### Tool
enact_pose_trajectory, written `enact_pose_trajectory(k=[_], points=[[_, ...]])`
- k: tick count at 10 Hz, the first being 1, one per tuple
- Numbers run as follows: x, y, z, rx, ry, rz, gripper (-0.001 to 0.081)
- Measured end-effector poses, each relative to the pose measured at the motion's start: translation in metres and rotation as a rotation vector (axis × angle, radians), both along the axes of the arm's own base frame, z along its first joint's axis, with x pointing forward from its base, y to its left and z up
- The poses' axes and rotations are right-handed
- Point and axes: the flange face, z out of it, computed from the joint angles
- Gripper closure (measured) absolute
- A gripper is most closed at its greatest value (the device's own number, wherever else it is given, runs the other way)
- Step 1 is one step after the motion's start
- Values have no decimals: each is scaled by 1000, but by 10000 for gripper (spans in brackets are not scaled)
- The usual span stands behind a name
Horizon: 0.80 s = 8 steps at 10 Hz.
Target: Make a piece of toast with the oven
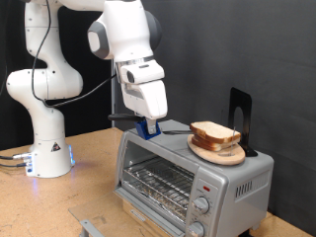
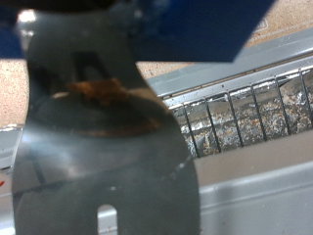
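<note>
Your 2 slices of toast (image 1: pixel 214 134) lie flat on the round wooden plate (image 1: pixel 219 153) atop the oven (image 1: pixel 193 178), toward the exterior view's right (no clear long axis). A black stand (image 1: pixel 240 118) rises just behind them. The arm reaches down over the oven's top, and the gripper (image 1: pixel 148 125) is clenched on a spatula (image 2: pixel 103 137) whose blade points toward the plate.

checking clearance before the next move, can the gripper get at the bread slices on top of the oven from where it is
Probably yes. The gripper hangs just above the oven top, beside the bread slices on their wooden plate, with nothing standing between them. A black spatula-like tool sits at its fingers.
</note>
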Motion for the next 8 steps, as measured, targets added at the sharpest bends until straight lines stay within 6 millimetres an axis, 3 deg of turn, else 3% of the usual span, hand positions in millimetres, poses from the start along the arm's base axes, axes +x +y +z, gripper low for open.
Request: enact_pose_trajectory(k=[3, 8], points=[[5, 18, 2, -4, -1, -13, 406], [13, 32, -7, -19, 48, -41, 406]])
